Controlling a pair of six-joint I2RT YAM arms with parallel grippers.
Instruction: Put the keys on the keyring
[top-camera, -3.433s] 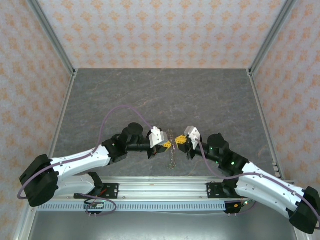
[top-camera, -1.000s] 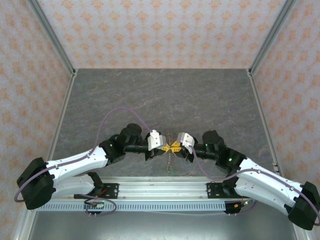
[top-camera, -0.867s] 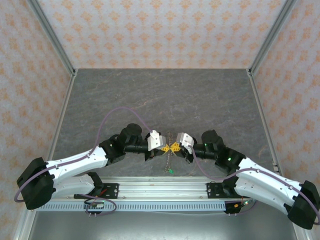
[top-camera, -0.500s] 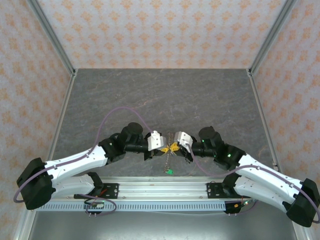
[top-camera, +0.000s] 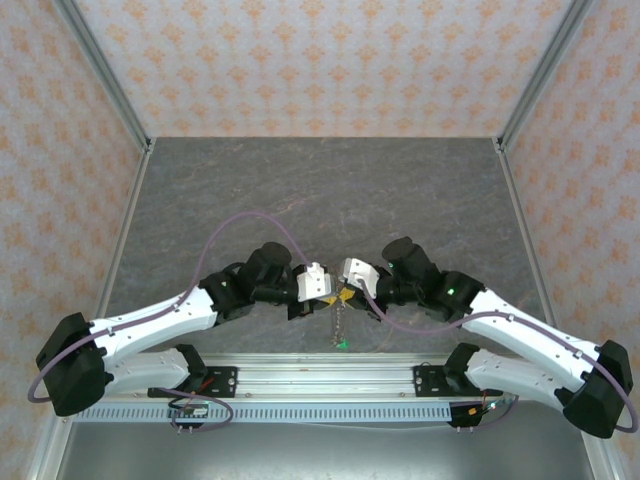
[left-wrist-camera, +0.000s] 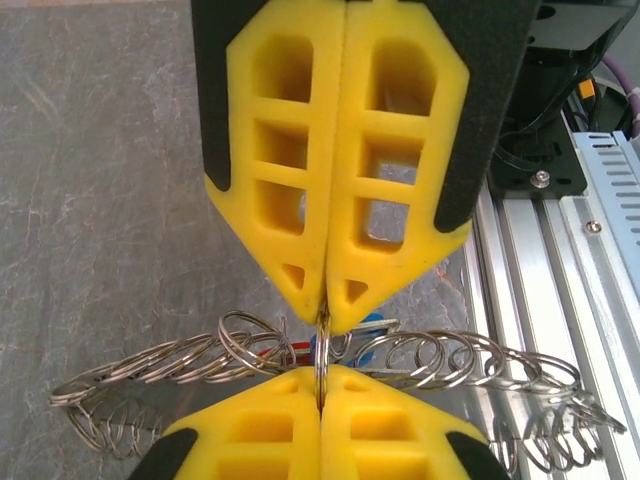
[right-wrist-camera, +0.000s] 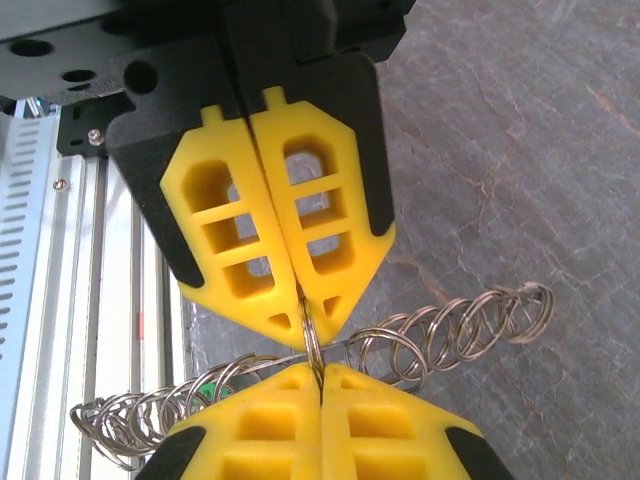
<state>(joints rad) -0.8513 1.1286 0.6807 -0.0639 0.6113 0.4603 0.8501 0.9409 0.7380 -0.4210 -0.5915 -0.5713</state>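
Note:
The keyring is a silvery chain of linked wire rings, hanging from where both grippers meet tip to tip near the table's front edge. My left gripper and right gripper are both shut on the same ring of it. The chain sags to either side in the wrist views. Its green tag dangles at the low end. A red tag and a blue tag of the keys show behind the rings; I cannot tell whether they are threaded on.
The aluminium rail carrying both arm bases runs just below the hanging chain. Grey stone-patterned table stretches behind the grippers, closed in by patterned walls at the back and sides.
The right arm has swung its wrist back and to the left, so its gripper meets the left one from a steeper angle. The pinch point has stayed in place and the chain still hangs.

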